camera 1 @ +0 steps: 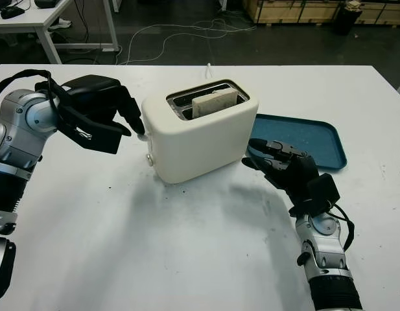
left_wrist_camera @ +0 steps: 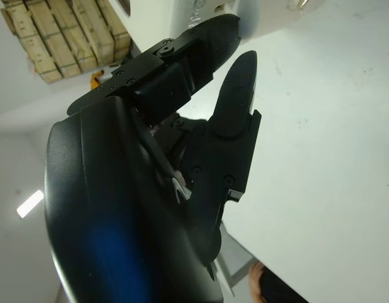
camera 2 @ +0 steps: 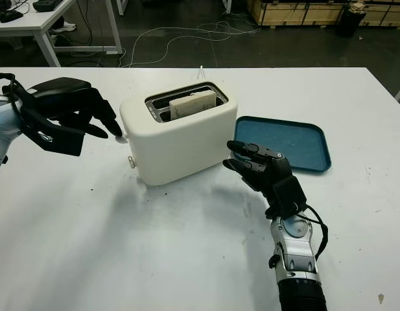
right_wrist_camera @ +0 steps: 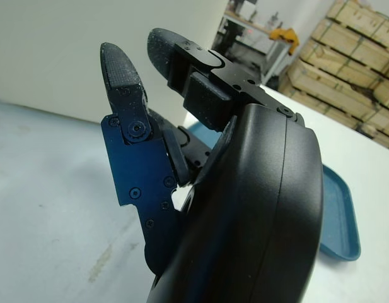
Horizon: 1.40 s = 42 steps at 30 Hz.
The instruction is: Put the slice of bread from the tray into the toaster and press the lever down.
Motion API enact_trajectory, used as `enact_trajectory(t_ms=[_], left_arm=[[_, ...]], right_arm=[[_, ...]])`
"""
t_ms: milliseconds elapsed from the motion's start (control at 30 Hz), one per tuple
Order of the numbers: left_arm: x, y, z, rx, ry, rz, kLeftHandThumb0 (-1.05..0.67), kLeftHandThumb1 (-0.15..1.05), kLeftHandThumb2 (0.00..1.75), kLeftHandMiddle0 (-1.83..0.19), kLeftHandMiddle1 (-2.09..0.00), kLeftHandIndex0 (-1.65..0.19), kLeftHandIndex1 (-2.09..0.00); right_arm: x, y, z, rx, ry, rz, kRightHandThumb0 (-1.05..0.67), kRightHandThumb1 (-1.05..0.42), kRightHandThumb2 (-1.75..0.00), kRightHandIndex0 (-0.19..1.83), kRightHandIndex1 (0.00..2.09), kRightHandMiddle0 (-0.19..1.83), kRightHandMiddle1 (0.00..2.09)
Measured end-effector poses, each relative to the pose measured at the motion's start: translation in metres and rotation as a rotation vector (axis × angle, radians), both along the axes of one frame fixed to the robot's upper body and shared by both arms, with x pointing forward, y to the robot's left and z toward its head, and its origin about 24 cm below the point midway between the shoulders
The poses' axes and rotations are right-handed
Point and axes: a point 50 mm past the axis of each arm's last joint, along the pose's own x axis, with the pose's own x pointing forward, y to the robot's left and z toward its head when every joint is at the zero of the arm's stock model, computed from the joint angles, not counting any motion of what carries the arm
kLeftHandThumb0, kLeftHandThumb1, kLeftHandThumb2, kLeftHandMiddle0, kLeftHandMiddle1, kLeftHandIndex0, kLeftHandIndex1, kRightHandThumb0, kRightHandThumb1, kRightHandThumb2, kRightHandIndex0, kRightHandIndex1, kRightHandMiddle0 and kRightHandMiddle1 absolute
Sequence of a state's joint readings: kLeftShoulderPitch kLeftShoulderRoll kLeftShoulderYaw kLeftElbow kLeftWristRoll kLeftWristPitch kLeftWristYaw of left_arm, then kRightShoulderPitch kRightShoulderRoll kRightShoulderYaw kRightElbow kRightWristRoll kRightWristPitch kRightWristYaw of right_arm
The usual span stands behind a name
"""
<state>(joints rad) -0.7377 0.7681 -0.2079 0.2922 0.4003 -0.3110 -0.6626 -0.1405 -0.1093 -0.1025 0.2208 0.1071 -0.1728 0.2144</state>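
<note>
The pale, rough-crumbed slice of bread already stands on edge in the slot of the cream, round-cornered plastic toaster, its top poking a little above the chrome-lined opening, so what is left for me, as I judge it, is the lever. That small cream lever tab sticks out from the toaster's narrow end face, the end that points toward my left side, and it seems to sit high in its travel. My black three-fingered left hand is right there: one fingertip is on or just over the tab, though I cannot tell for sure whether it truly touches. This hand holds nothing and its fingers curve only loosely toward the end face. The toaster's long axis runs across the table at a slant, so the push I need goes straight down along that end face. My right hand is open and empty near the toaster's other end, close to its side but apart from it. Behind that hand lies the shallow, dark blue plastic tray with rounded corners, with no bread on it. Everything stands on the matte white table, faintly scuffed and speckled.
</note>
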Motion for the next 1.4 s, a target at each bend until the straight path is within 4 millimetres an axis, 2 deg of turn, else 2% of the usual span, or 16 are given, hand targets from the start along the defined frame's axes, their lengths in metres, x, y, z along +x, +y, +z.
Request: enact_trajectory(t_ms=[267, 433, 567, 767, 867, 933, 967, 1067, 1133, 1167, 1267, 1333, 1400], left_arm=[[0.000, -0.001, -0.001, 0.004, -0.002, -0.012, -0.28, 0.91, 0.00, -0.86, -1.42, -1.19, 0.00], [0.000, -0.002, -0.001, 0.004, -0.005, -0.020, -0.27, 0.91, 0.00, -0.90, -1.50, -1.17, 0.00], [0.000, -0.002, -0.001, 0.005, -0.014, -0.020, -0.28, 0.90, 0.00, -0.88, -1.48, -1.17, -0.01], [0.000, -0.003, -0.002, 0.021, -0.023, -0.016, -0.26, 0.91, 0.00, -0.88, -1.25, -1.18, -0.01], [0.001, -0.007, -0.006, 0.004, -0.019, -0.022, -0.23, 0.89, 0.00, -0.86, -1.23, -1.18, -0.01], [0.001, -0.009, -0.013, -0.004, -0.013, -0.020, -0.22, 0.88, 0.00, -0.80, -1.35, -1.17, -0.01], [0.001, -0.010, -0.021, -0.008, -0.005, -0.017, -0.20, 0.87, 0.00, -0.78, -1.34, -1.16, -0.01], [0.001, -0.017, -0.051, -0.014, 0.027, -0.011, -0.21, 0.87, 0.00, -0.82, -1.18, -1.17, -0.02], [0.002, -0.020, -0.061, -0.049, 0.003, 0.002, -0.24, 0.89, 0.00, -0.86, -1.00, -1.16, -0.01], [0.002, -0.022, -0.067, -0.063, -0.001, 0.011, -0.26, 0.86, 0.00, -0.94, -0.80, -1.17, -0.01], [0.004, -0.024, -0.080, -0.103, -0.023, 0.045, -0.29, 0.91, 0.03, -0.90, -0.84, -1.15, 0.00], [0.004, -0.024, -0.086, -0.126, -0.035, 0.063, -0.29, 0.92, 0.02, -0.83, -1.01, -1.17, -0.01], [0.003, -0.023, -0.090, -0.147, -0.048, 0.078, -0.28, 0.92, 0.03, -0.79, -1.01, -1.15, 0.00]], right_arm=[[0.000, 0.001, 0.000, 0.000, 0.000, 0.003, -0.50, -0.87, 0.00, 1.17, 0.00, 1.05, 0.00], [0.000, 0.001, 0.000, 0.000, 0.000, 0.004, -0.51, -0.87, 0.00, 1.17, 0.00, 1.05, 0.00], [0.000, 0.001, 0.000, 0.000, 0.000, 0.004, -0.51, -0.87, 0.00, 1.17, 0.00, 1.05, 0.00], [0.000, 0.001, 0.000, 0.000, 0.000, 0.004, -0.50, -0.87, 0.00, 1.17, 0.00, 1.05, 0.00], [0.000, 0.000, 0.000, 0.000, 0.000, 0.005, -0.50, -0.87, 0.00, 1.17, 0.00, 1.06, 0.00], [0.000, 0.000, 0.000, 0.000, 0.001, 0.004, -0.50, -0.87, 0.00, 1.17, 0.00, 1.06, 0.00], [0.000, 0.000, 0.000, 0.000, 0.001, 0.002, -0.50, -0.87, 0.00, 1.17, 0.00, 1.06, 0.00], [0.000, -0.001, -0.001, 0.000, 0.002, 0.003, -0.51, -0.86, 0.00, 1.18, 0.00, 1.06, 0.00], [-0.001, -0.002, -0.001, -0.001, 0.005, 0.000, -0.52, -0.86, 0.00, 1.18, 0.01, 1.06, 0.00], [-0.001, -0.002, -0.001, -0.001, 0.005, 0.000, -0.51, -0.86, 0.00, 1.18, 0.00, 1.06, 0.00], [-0.001, -0.002, -0.001, -0.002, 0.005, 0.000, -0.52, -0.86, 0.00, 1.18, 0.00, 1.06, 0.00], [-0.001, -0.002, -0.001, -0.002, 0.005, 0.001, -0.52, -0.87, 0.00, 1.17, 0.00, 1.06, 0.00], [-0.001, -0.002, -0.001, -0.002, 0.005, 0.001, -0.52, -0.87, 0.00, 1.17, 0.00, 1.06, 0.00]])
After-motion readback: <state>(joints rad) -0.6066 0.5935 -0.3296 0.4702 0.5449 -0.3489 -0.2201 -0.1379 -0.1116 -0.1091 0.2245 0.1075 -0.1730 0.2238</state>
